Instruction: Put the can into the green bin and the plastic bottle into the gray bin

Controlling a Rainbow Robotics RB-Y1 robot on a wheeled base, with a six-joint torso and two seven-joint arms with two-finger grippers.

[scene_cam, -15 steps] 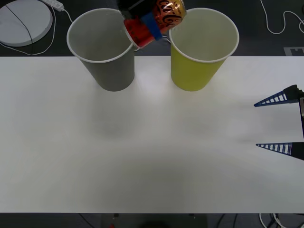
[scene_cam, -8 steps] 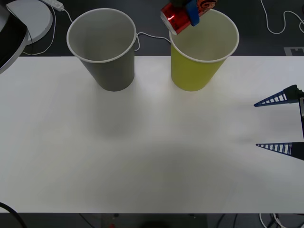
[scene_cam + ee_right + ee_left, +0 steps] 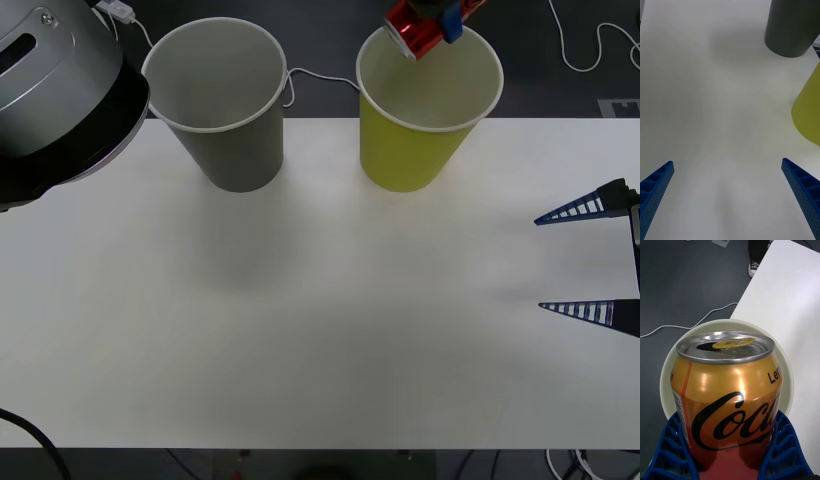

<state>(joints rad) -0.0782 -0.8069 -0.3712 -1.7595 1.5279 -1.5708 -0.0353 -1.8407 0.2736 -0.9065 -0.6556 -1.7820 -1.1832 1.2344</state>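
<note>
Left gripper [image 3: 728, 461] clamps the can [image 3: 726, 397], lettered "Coc…", seemingly above the green bin [image 3: 420, 150].

The left arm's casing [image 3: 55, 95] bulges in at ten o'clock of the front view, a rounded silver-grey shell with a dark slot and a small screw on top, edged underneath by a thick black band. The right pincer [image 3: 590, 260] shows at three o'clock as two slim blue ribbed fingers [image 3: 577, 208], tapering to sharp tips and fixed to black mounts, and its wrist view shows the same blue wedges with open lattice cells. On the left pincer [image 3: 730, 450], the fingers [image 3: 672, 450] are a deep blue honeycomb lattice, chunky and curved.
</note>
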